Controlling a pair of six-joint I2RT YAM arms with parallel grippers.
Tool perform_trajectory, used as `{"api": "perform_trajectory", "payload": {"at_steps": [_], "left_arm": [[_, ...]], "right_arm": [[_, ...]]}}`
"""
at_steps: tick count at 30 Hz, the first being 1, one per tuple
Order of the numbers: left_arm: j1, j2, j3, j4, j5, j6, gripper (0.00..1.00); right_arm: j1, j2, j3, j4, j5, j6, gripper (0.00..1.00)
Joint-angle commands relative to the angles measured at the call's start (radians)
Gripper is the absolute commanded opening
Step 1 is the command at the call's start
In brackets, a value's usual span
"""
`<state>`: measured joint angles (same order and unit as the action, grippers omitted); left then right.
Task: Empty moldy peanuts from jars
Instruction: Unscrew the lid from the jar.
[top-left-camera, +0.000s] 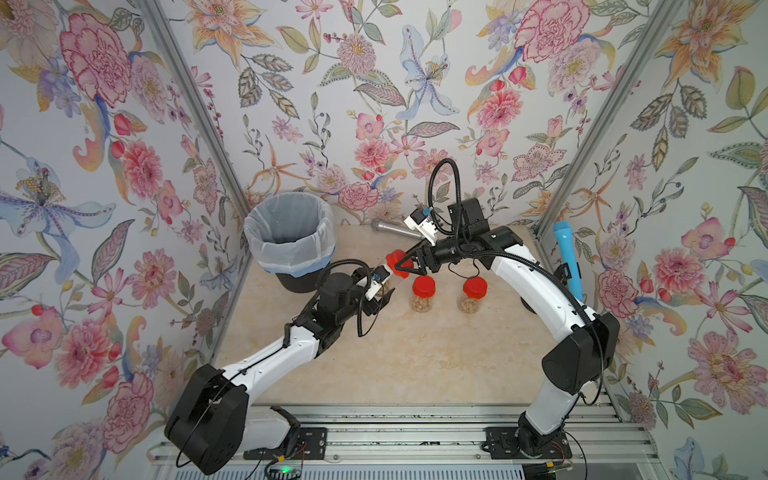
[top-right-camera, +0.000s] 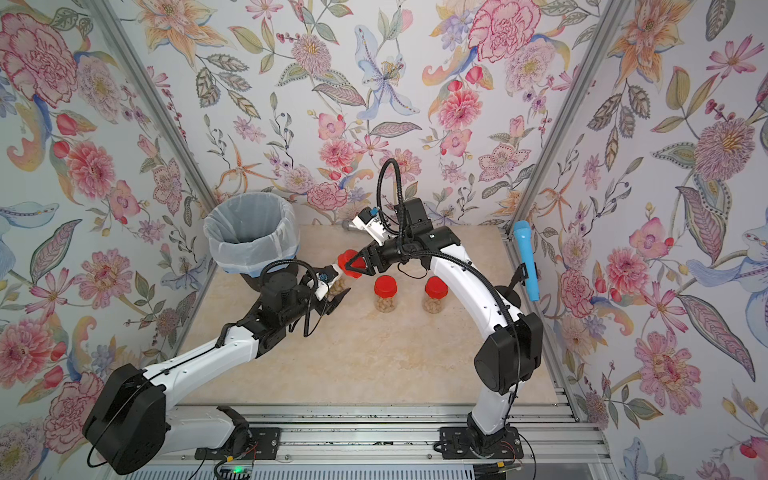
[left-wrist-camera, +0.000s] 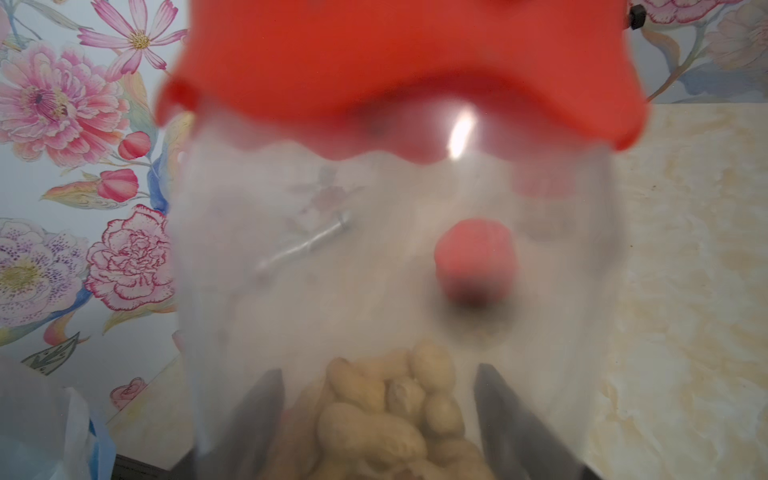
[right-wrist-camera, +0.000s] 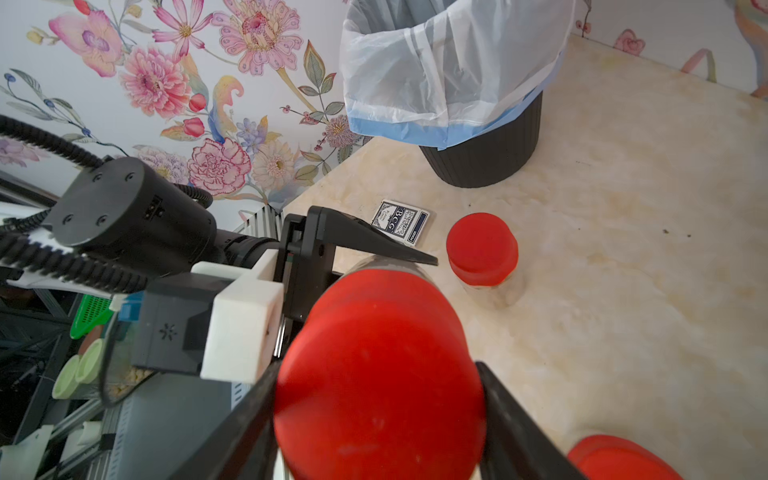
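Note:
A clear jar (left-wrist-camera: 374, 249) with moldy peanuts (left-wrist-camera: 386, 407) in its bottom hangs tilted over the table, my left gripper (left-wrist-camera: 382, 415) shut on its body. Both top views show that gripper (top-left-camera: 384, 293) (top-right-camera: 336, 291) to the right of the bin. My right gripper (right-wrist-camera: 378, 415) is shut on this jar's red lid (right-wrist-camera: 374, 374), a finger (right-wrist-camera: 519, 428) pressed to each side, seen in both top views (top-left-camera: 405, 266) (top-right-camera: 357, 268). Two more red-lidded jars (top-left-camera: 423, 295) (top-left-camera: 471, 295) stand upright on the table, with peanuts inside.
A black bin with a white bag (top-left-camera: 286, 257) stands at the back left. A grey metal cylinder (top-left-camera: 395, 228) lies along the back wall. A blue handle-like object (top-left-camera: 567, 257) leans at the right edge. A card pack (right-wrist-camera: 401, 220) lies on the table near the bin.

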<state>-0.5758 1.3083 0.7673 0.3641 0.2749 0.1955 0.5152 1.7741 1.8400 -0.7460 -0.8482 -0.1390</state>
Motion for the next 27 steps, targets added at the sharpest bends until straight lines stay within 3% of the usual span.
{"api": "perform_trajectory", "payload": {"at_steps": [1, 7, 13, 20, 27], "left_arm": [[-0.026, -0.026, 0.079, 0.067, 0.226, -0.008, 0.3], [-0.025, -0.034, 0.08, 0.051, 0.258, -0.01, 0.29], [-0.026, -0.039, 0.077, 0.033, 0.254, -0.001, 0.27], [-0.025, -0.046, 0.064, 0.043, 0.202, 0.01, 0.27], [-0.023, -0.049, 0.047, 0.065, 0.161, 0.019, 0.27]], "right_arm": [[0.058, 0.048, 0.074, -0.19, -0.173, -0.2, 0.48], [0.071, 0.086, 0.127, -0.285, -0.151, -0.276, 0.51], [0.074, 0.087, 0.148, -0.304, -0.125, -0.289, 0.6], [0.072, 0.096, 0.172, -0.304, -0.117, -0.288, 0.73], [0.067, 0.091, 0.167, -0.303, -0.118, -0.288, 0.79]]}}
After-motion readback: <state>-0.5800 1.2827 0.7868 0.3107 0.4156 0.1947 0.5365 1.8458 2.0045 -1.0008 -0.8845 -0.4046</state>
